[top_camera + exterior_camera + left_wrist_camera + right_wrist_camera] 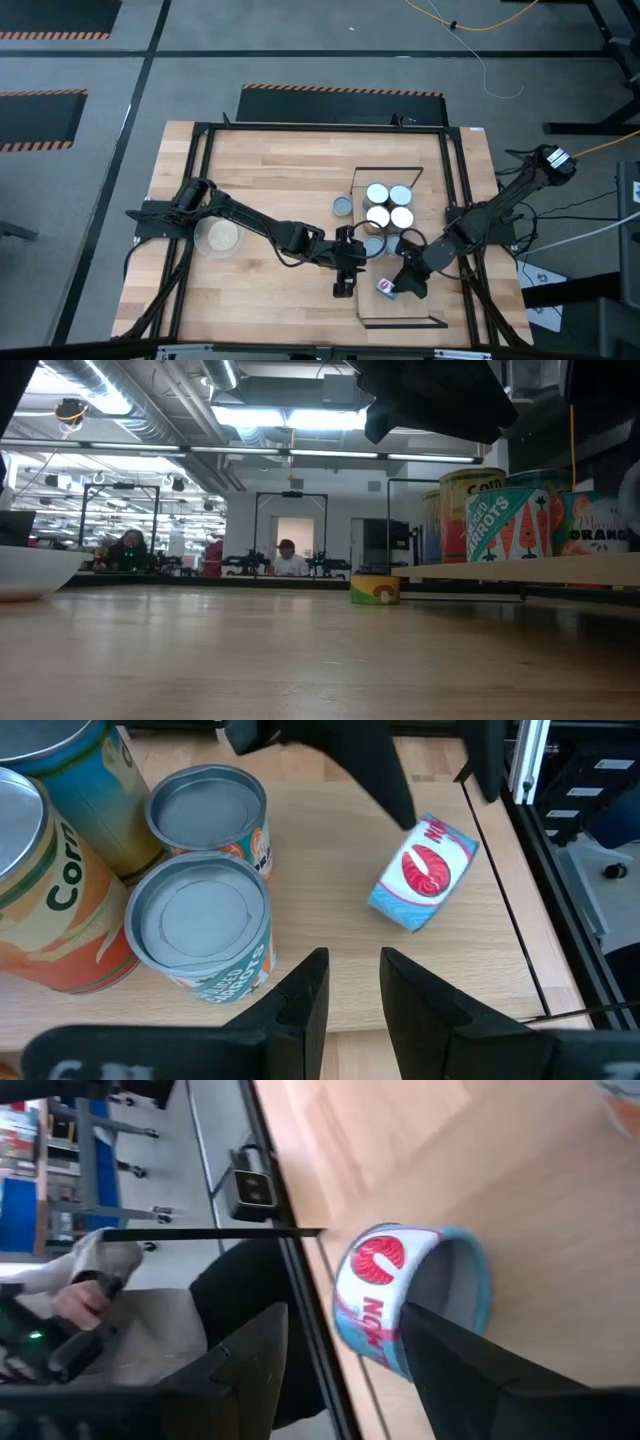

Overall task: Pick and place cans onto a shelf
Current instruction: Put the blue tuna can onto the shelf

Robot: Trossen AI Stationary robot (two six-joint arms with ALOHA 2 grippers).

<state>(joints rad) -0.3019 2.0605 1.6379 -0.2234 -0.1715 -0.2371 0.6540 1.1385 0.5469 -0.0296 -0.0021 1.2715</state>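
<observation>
A short blue can with a red fish label [425, 875] lies on its side on the shelf [400, 310], near the shelf's near end. My right gripper [400, 285] stands open over it, one finger on either side [340, 1350]. Several upright cans [390, 205] stand on the shelf's far half, among them a carrots can [200, 920]. One more can [343, 205] stands on the table left of the shelf. My left gripper [355, 980] hovers at the shelf's left edge, its fingers a little apart with nothing between them. My right gripper comes at the blue can slanting down from the table's right side. One finger [460, 1370] stands in front of the can's grey end [455, 1280] and hides it there, so I cannot tell whether it touches. The can rests on the shelf.
A clear round dish [220, 237] sits on the table's left part. A black frame [440, 230] rims the table. In the right wrist view, a seated person's hand [80, 1295] shows beyond the table's near edge. The shelf's near end has bare board.
</observation>
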